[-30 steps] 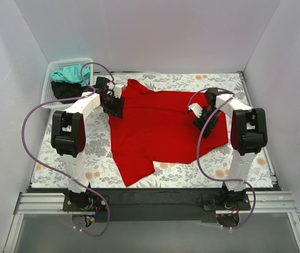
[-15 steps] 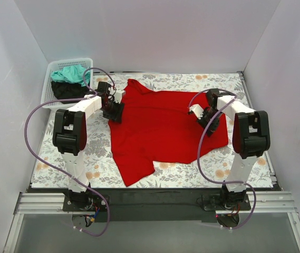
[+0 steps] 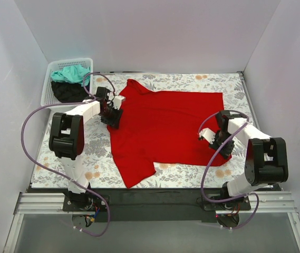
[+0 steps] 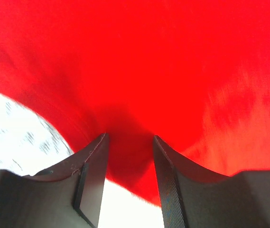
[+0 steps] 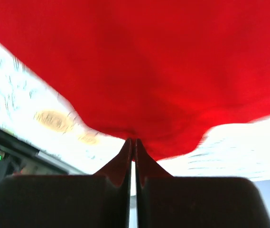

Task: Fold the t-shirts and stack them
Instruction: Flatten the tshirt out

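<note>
On the floral table (image 3: 65, 161), the red t-shirt (image 3: 163, 126) lies spread. The right gripper (image 3: 221, 150) pinches its hem, jaws closed tight; the left gripper (image 3: 112, 113) is half-open with cloth bunched between its fingers, whether gripped I cannot tell. That thin right pinch could slip if pulled.

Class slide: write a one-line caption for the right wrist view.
Right gripper pinches the red t-shirt's edge shut above the floral table.
</note>
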### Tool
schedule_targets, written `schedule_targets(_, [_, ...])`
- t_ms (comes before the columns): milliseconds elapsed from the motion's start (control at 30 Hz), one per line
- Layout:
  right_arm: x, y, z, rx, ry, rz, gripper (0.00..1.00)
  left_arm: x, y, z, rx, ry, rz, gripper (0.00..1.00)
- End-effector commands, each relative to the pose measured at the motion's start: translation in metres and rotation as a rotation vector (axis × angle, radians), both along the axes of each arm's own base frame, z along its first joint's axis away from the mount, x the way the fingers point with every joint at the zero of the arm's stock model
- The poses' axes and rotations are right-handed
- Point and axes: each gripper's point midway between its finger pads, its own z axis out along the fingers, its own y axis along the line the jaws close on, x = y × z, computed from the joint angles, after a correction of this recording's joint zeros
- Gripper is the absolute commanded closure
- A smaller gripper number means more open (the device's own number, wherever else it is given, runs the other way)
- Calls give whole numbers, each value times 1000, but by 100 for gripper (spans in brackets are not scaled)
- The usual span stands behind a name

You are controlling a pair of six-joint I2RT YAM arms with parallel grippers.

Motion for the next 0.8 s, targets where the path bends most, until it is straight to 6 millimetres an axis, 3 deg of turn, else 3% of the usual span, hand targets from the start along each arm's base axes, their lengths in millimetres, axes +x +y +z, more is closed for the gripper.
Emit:
schedule_targets(0, [-22, -27, -2, -84, 41, 65, 99, -24, -1, 32, -26, -35, -93, 60])
schedule_targets(100, [-20, -34, -2, -87, 40, 19, 99, -45, -7, 49, -72, -47, -183, 61])
schedule_targets(133, [-19, -33, -2, -83, 38, 10, 94, -55, -10, 53, -94, -43, -223, 61])
schedule_targets(200, [-16, -29, -2, -66, 45, -4, 77, -82, -24, 70, -141, -50, -363, 60])
schedule_targets(233, [-19, -28, -2, -62, 60, -2, 59, -90, -27, 72, -137, -54, -401, 60])
schedule_targets(400, [-23, -31, 9, -50, 64, 27, 36, -154, -50, 73, -101, -72, -663, 60])
schedule_targets(500, [-7, -25, 26, -15, 15, 13, 33, -185, -65, 59, -76, -15, -742, 61])
schedule_targets(533, [9, -29, 38, -5, -33, -27, 33, -190, -67, 53, -54, -2, -754, 61])
schedule_targets(633, [23, -24, 45, 27, -49, -82, 33, -208, -74, 27, 2, 30, -795, 62])
schedule_targets(667, [31, -21, 45, 40, -52, -93, 33, -203, -70, 16, 74, 14, -792, 62])
schedule_targets(700, [34, -21, 44, 38, -48, -113, 33, -217, -70, 4, 117, 42, -839, 63])
schedule_targets(767, [42, -15, 40, 68, -30, -138, 36, -225, -59, -15, 228, 88, -846, 64])
